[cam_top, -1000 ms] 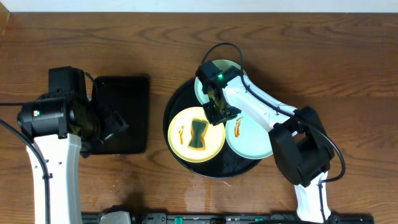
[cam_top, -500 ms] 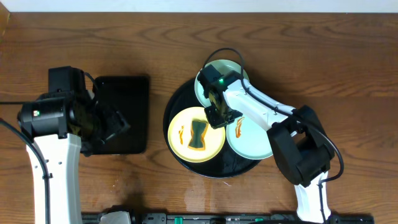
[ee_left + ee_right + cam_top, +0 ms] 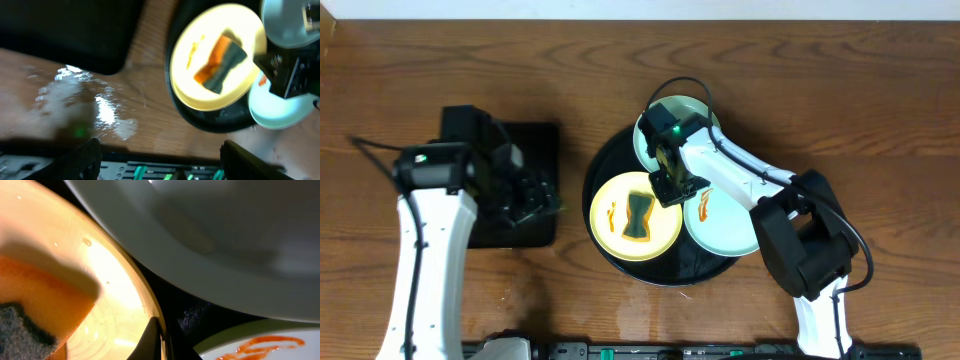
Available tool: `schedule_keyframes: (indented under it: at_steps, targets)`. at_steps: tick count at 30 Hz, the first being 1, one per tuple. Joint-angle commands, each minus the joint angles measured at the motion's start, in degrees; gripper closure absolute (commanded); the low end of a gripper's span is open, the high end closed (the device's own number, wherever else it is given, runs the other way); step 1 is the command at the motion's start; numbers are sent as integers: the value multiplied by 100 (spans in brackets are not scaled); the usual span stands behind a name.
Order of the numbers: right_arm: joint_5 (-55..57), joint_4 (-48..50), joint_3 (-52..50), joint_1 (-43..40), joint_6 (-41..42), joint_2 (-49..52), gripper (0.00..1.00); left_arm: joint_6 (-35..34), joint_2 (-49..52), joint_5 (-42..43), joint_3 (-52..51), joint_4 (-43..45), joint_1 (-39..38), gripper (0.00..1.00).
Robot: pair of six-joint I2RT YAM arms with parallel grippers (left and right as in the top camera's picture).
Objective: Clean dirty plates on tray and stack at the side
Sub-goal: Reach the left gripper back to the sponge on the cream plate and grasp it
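The round black tray (image 3: pixel 670 276) holds three plates. The pale yellow plate (image 3: pixel 656 240) lies at its left with an orange and dark green sponge (image 3: pixel 637 217) on it and an orange smear. My right gripper (image 3: pixel 668 186) is shut on this plate's right rim, and the right wrist view shows the pinch (image 3: pixel 160 341). One mint plate (image 3: pixel 725 230) with an orange smear lies at the right. The other mint plate (image 3: pixel 698 110) is at the back, partly hidden by the arm. My left gripper (image 3: pixel 535 195) is open and empty above the rectangular tray's right edge; its fingers (image 3: pixel 160 165) are wide apart.
A rectangular black tray (image 3: pixel 510 150) lies left of the round tray. In the left wrist view a wet shiny patch (image 3: pixel 85 95) lies on the wooden table in front of it. Metal rails (image 3: pixel 620 350) run along the front edge.
My left arm has swung right, towards the round tray. The right gripper has stayed on the yellow plate's rim with almost no movement.
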Motion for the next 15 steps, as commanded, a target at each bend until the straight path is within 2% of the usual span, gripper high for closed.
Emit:
schedule_keyframes:
  at_steps: [1,15]
  targets:
    - [-662,125,-26,20,-350,52,99,262,188,699,-284,291,-240,23]
    - [-844,70,-26,20,-400,52,99,284,1606,737,-671,1910,-1484,24]
